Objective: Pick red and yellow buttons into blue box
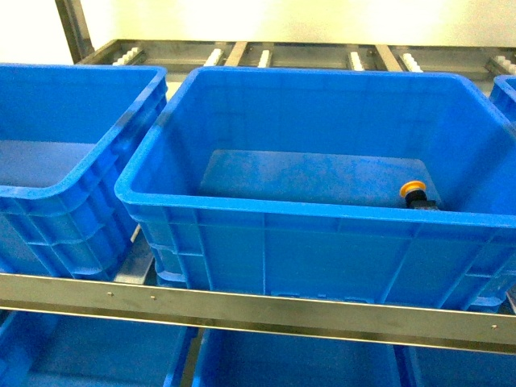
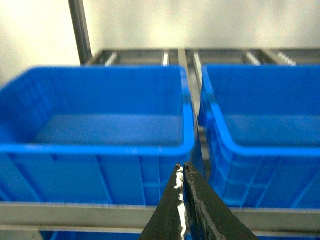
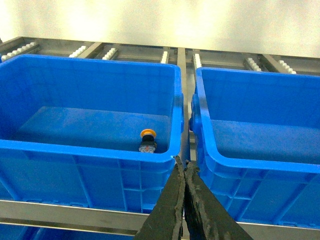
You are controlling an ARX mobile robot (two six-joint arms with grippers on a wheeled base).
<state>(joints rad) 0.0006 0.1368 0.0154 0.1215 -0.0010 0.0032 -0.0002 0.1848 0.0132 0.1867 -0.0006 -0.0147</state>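
While both arms hang back in front of the rack, I read the left gripper and the right gripper as clenched on nothing: in each wrist view the two fingers meet at the tips with no object between them.

Task status: the yellow button already lies inside the blue box, on its floor near the front right corner, close to the front wall. It appears tipped on its side, cap toward the back. The red button does not show in any view, so I cannot tell where it is. I judge the task half complete at most.

Risks from here:
- Searching for the red button with no sighting could send an arm into the wrong container; several alike crates stand side by side on the rack.
- A reach over the thick rim of the blue box could catch a closed gripper on that rim, since both tools hang back outside its front wall.
- A drop from height could land the red button on the yellow one and bounce it.

Containers:
- Blue box: holds the yellow button only, as far as I can see.
- Left crate: the visible part of its floor shows nothing.
- Right crate: the visible floor is bare.
- Crates on the lower shelf: contents hidden.
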